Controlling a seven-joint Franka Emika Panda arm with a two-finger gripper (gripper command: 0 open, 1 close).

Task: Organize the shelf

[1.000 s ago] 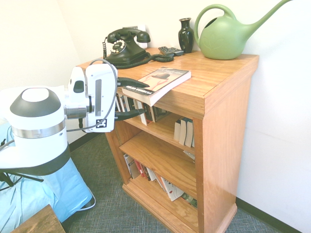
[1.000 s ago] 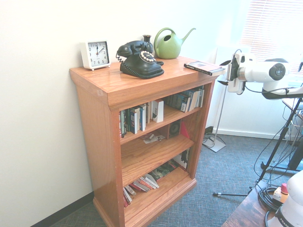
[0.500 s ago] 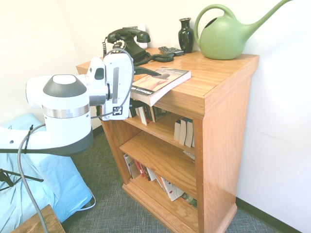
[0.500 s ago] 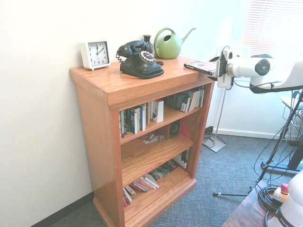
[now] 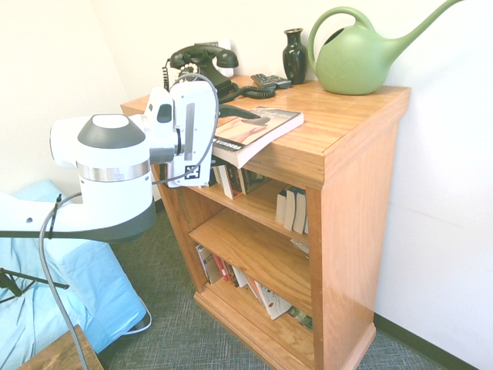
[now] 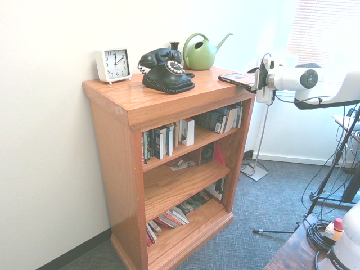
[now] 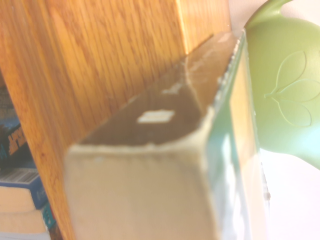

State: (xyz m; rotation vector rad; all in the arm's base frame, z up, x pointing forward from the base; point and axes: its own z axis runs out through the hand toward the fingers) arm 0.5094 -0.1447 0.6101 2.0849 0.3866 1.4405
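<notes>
Up close I see the blurred end and dark spine of a paperback book (image 7: 165,150) filling the middle, lying against the honey-coloured oak shelf (image 7: 100,60). Beyond the book's far end bulges the green plastic watering can (image 7: 285,95), leaf embossed. Stacked book edges (image 7: 17,180) show under the oak.

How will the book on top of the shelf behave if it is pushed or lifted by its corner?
The book looks like a thin paperback, so it may bend when lifted. One corner overhangs the shelf edge, so pressing there might tip it. It lies flat on smooth wood and should probably slide.
</notes>
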